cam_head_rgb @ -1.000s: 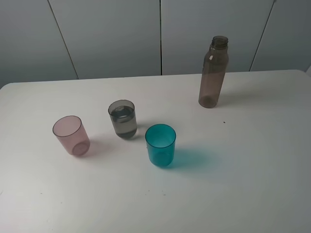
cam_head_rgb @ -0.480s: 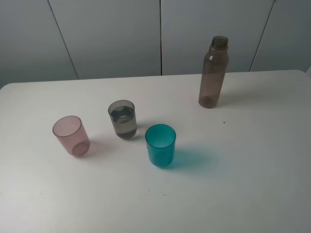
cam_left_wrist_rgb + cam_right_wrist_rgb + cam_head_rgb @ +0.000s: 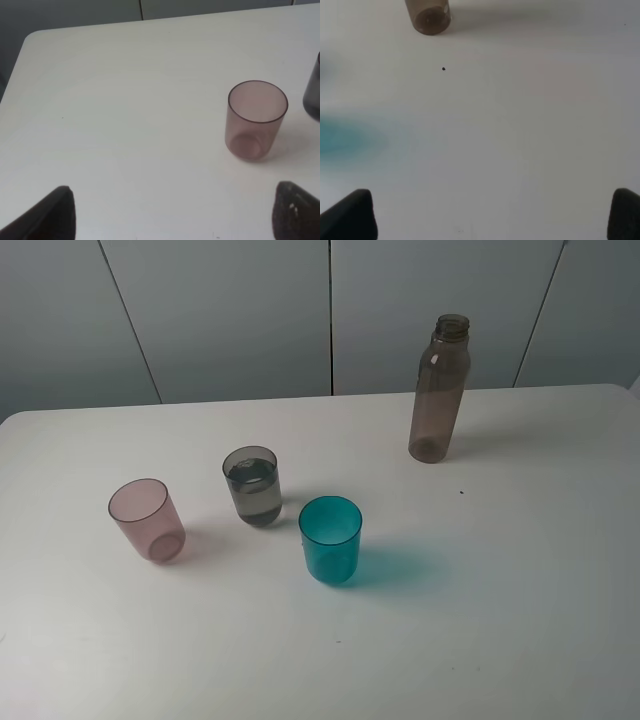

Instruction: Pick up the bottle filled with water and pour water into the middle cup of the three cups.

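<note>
- The bottle (image 3: 439, 388) is standing upright near the counter's (image 3: 520, 580) far edge
- The middle cup (image 3: 252, 485) is holding water
- The right arm's jaws are hanging spread, the left arm's shut, both gripping nothing

We list a white counter (image 3: 520, 620) with rounded corners, matte and pale. On it we note one small dark speck (image 3: 461, 492). Behind stand grey wall panels (image 3: 230, 310), split by thin seams.
</note>
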